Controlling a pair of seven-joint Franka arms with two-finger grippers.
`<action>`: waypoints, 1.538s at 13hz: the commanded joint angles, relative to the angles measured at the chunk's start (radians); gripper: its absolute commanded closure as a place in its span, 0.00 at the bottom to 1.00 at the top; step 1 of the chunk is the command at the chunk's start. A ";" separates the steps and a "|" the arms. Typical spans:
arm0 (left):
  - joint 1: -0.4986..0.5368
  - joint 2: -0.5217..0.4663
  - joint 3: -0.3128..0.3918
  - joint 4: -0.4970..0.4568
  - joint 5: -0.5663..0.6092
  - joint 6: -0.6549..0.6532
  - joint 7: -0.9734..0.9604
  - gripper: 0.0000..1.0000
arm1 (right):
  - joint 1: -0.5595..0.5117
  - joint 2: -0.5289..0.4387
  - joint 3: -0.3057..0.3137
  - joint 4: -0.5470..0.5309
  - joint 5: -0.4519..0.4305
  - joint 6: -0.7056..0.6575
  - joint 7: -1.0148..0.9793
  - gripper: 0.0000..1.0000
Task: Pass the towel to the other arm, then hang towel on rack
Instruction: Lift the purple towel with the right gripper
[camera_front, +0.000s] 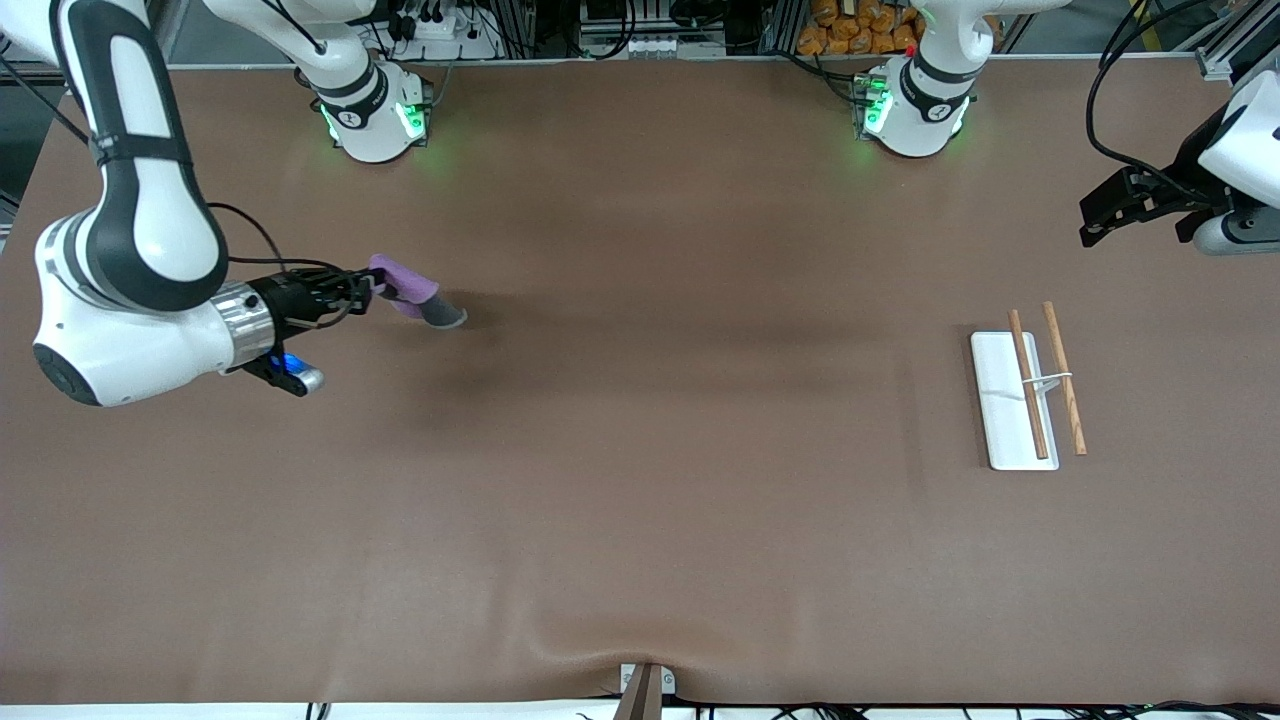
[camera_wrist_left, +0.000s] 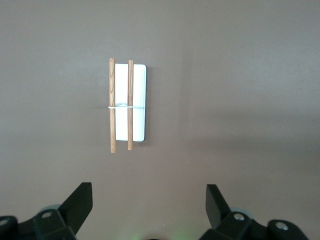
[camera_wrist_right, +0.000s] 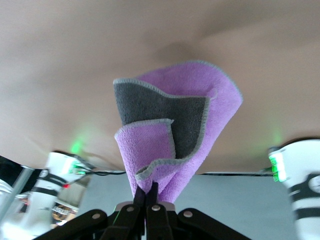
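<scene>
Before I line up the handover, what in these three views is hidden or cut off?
- Left gripper, waiting above the white-based, two-rod wooden rack: left wrist view's lower edge crops its open fingers.
- Purple-and-grey towel, pinched by the right gripper: its own folds hide the clamped corner, right wrist view.
- Front view: the left arm runs past the picture's edge.

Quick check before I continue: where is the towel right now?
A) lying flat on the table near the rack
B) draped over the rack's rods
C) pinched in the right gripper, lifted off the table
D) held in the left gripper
C: the right gripper is shut on the purple towel, which hangs clear of the table; the rack is bare, and the left gripper is open over it.
</scene>
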 joint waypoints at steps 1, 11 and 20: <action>0.005 0.008 0.001 0.006 -0.016 -0.001 0.019 0.00 | 0.062 0.005 -0.005 0.068 0.064 -0.005 0.154 1.00; -0.019 0.109 -0.016 0.007 -0.078 0.126 -0.034 0.00 | 0.264 0.017 -0.005 0.133 0.315 0.352 0.525 1.00; -0.114 0.216 -0.071 0.010 -0.076 0.250 -0.404 0.00 | 0.419 0.061 -0.005 0.133 0.580 0.785 0.665 1.00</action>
